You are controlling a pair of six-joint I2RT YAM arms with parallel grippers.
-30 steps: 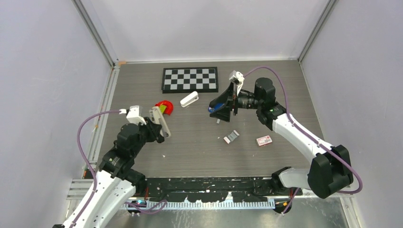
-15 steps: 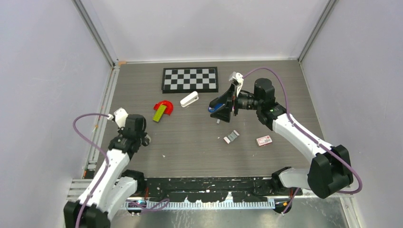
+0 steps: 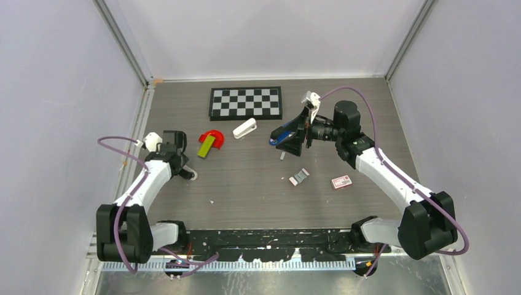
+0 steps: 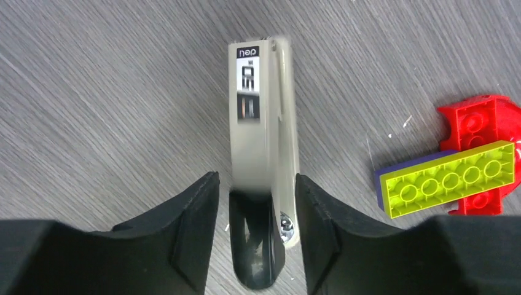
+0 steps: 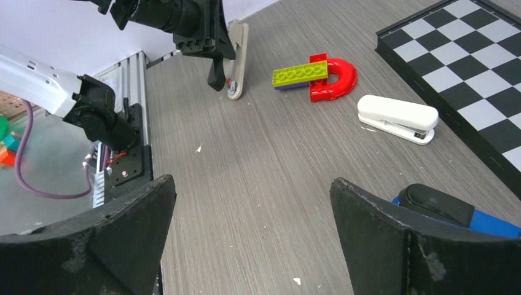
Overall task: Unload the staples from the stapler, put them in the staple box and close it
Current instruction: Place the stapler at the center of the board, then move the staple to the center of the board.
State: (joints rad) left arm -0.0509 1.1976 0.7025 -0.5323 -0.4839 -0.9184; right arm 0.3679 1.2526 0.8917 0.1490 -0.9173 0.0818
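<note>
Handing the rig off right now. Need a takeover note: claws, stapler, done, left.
Left claw: open, jaws either side of a beige tool, its far end on the table.
Right claw: wide open, empty, the blue stapler just beside it, outside the jaws.
Done: nothing confirmed; cannot tell whether any staples are out.
Left: grip the stapler, open it, empty the staples.

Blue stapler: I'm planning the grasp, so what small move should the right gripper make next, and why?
Probably slide the right gripper sideways until the blue stapler sits between its fingers. The jaws stand wide open over bare table, and the stapler lies off to one side, partly behind a finger.
</note>
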